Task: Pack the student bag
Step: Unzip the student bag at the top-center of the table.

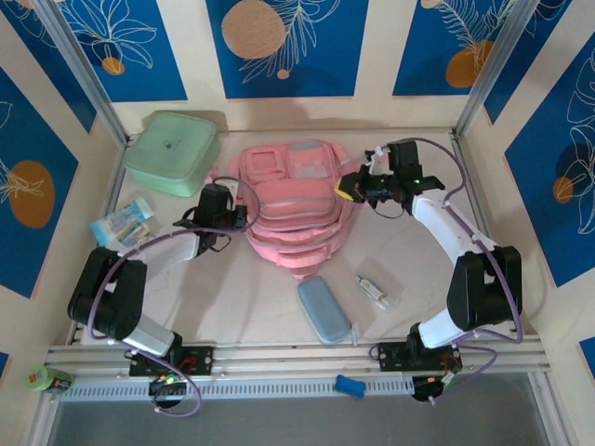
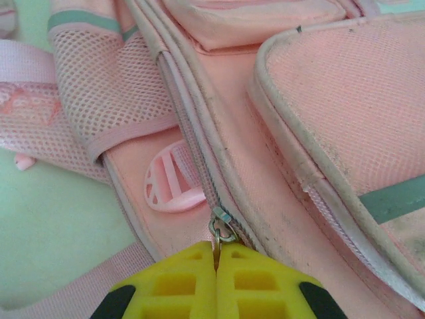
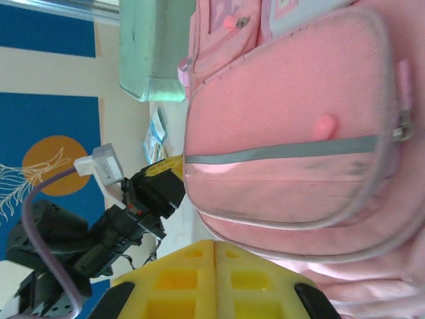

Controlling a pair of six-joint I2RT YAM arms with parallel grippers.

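Pinching the zipper pull (image 2: 222, 231) on the student bag (image 1: 293, 200), our left gripper (image 2: 217, 256) is shut on it. We see our right gripper (image 3: 214, 249) closed tight, just beside the bag's right edge.

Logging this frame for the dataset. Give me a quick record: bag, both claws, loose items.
bag: soft pink fabric backpack, flat at mid-table
left claw: shut on the backpack's metal zipper pull
right claw: shut at the backpack's right edge; grip unclear
outside bag: mint-green square lidded box, far left; grey-blue oval case, near side
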